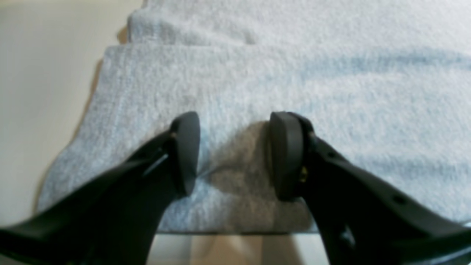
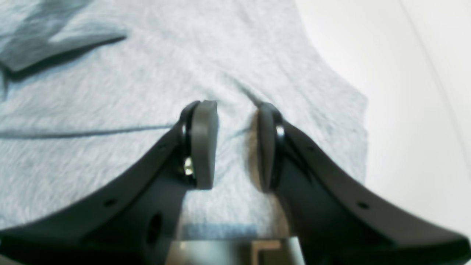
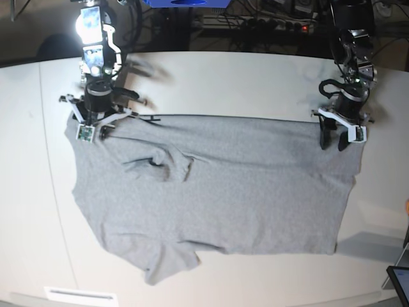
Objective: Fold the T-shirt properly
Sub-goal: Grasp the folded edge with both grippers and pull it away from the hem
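Observation:
The heather-grey T-shirt (image 3: 243, 192) lies spread on the white table (image 3: 255, 77), plain side up, with its far edge running straight between my two arms. My left gripper (image 3: 333, 139) stands at the far right corner of the cloth. In the left wrist view the left gripper (image 1: 235, 125) has its jaws apart and its tips above the T-shirt (image 1: 331, 92), with a shadowed pucker between them. My right gripper (image 3: 94, 131) stands at the far left corner. The right gripper (image 2: 236, 110) has a narrower gap, and creases in the T-shirt (image 2: 110, 92) run to its tips.
A rumpled fold (image 3: 156, 166) sits in the shirt's left half and a sleeve (image 3: 167, 265) sticks out at the near left. Cables and a power strip (image 3: 268, 22) lie behind the table. A dark screen corner (image 3: 399, 281) shows at the near right.

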`<state>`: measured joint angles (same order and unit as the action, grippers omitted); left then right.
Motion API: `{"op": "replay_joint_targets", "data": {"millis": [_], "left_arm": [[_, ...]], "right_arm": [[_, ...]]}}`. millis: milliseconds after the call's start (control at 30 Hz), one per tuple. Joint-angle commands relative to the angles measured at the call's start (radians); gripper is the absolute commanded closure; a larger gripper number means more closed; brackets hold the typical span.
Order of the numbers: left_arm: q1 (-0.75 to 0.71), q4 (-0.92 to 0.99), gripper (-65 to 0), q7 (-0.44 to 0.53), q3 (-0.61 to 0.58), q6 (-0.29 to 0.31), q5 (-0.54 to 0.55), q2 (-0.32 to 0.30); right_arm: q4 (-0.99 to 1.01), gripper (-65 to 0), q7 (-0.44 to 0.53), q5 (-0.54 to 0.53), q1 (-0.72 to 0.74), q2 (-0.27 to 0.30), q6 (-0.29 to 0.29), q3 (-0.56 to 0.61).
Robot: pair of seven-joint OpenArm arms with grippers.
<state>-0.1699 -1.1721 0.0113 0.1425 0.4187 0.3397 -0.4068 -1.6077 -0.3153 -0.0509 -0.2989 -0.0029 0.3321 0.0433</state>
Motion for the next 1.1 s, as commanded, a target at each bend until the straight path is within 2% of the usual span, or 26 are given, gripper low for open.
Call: {"op": "replay_joint_targets", "data": {"millis": [0,100,300,367,567,833,1067], "left_arm": [[-0.015,-0.019,-30.1,-0.041,0.001,-0.004,-0.027,-0.008],[-0.043,-0.053,-30.1,-0.043,0.001,-0.004,-0.029,0.003],[-0.101,-0.07,-30.1,-0.043,0.001,-0.004,-0.029,-0.002],[-0.139,-0.105,-30.1,-0.043,0.001,-0.004,-0.029,-0.002],[-0.245,-0.199,-30.1,-0.043,0.001,-0.004,-0.029,0.003],[-0.319,-0.216,-30.1,-0.038,0.01,-0.004,-0.029,0.003],[-0.343,-0.216,-30.1,-0.035,0.001,-0.004,-0.029,0.004]], "right_arm": [[-0.013,-18.7,-0.031,0.009,-0.009,0.007,0.025,-0.007],[-0.029,-18.7,-0.031,0.009,-0.026,0.039,0.025,-0.001],[-0.078,-18.7,-0.031,0.009,-0.061,0.048,0.026,-0.009],[-0.084,-18.7,-0.031,0.009,-0.081,0.067,0.031,-0.009],[-0.089,-18.6,-0.031,0.009,-0.113,0.067,0.032,-0.009],[-0.096,-18.6,-0.025,0.009,-0.171,0.067,0.032,-0.013],[-0.096,-18.6,-0.023,0.004,-0.188,0.06,0.032,-0.104]]}}
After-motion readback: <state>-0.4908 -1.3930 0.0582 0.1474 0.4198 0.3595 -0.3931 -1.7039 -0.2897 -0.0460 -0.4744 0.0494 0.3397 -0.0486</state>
